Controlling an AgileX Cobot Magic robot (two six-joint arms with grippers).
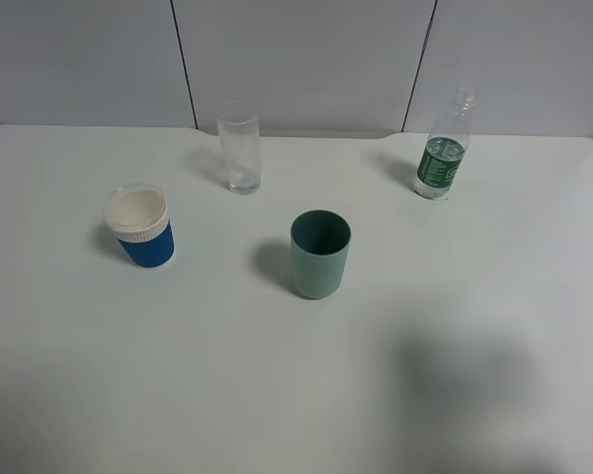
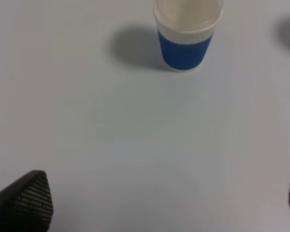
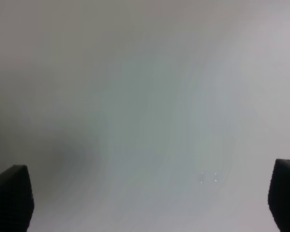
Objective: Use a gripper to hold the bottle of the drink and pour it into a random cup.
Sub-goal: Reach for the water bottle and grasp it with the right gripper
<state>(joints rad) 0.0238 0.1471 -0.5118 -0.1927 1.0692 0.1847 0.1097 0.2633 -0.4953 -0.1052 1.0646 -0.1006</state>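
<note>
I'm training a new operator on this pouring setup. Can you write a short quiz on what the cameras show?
1. True or false: the bottle stands upright with nothing touching it.
2. Pick one: the right gripper is A) open and empty, B) shut on the bottle, C) shut on nothing.
3. In a few words: which cup does the left wrist view show?

Key: 1 true; 2 A; 3 the blue cup.
</note>
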